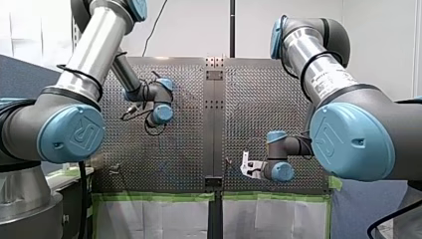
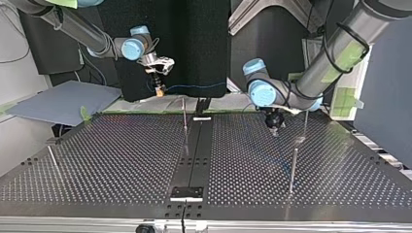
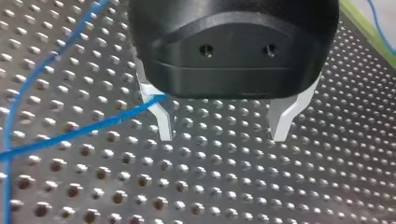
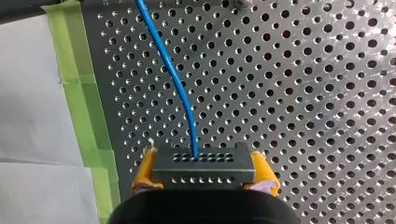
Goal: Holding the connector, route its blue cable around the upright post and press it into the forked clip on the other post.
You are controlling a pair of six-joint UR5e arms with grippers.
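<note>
Clamping down on the connector [image 4: 204,163], the right claw [image 4: 204,171] has its yellow pads [image 4: 144,170] squeezed against both ends of the dark block. The blue cable [image 4: 180,88] comes out of the connector's face and sweeps off ahead over the perforated counter [image 4: 303,93], alongside a strip of green tape [image 4: 77,93] and white paper [image 4: 28,93].

Over in the top view, that claw hangs above the counter's far edge at the view's left, with the connector at its tip well clear of the surface. A faint line of cable stretches from it towards the view's right.

Now the left claw [image 3: 223,126]: it is wide apart with nothing between its pale fingers [image 3: 163,123], and it sits low over the holes. The cable meets the outer side of one finger, though whether it actually touches cannot be told. A second stretch curves away further off.

In the top view a slim post [image 2: 184,114] stands by the counter's middle strip. Two more posts [image 2: 293,167] rise at the view's right, near the left claw. Any forked clip is too small to make out.
</note>
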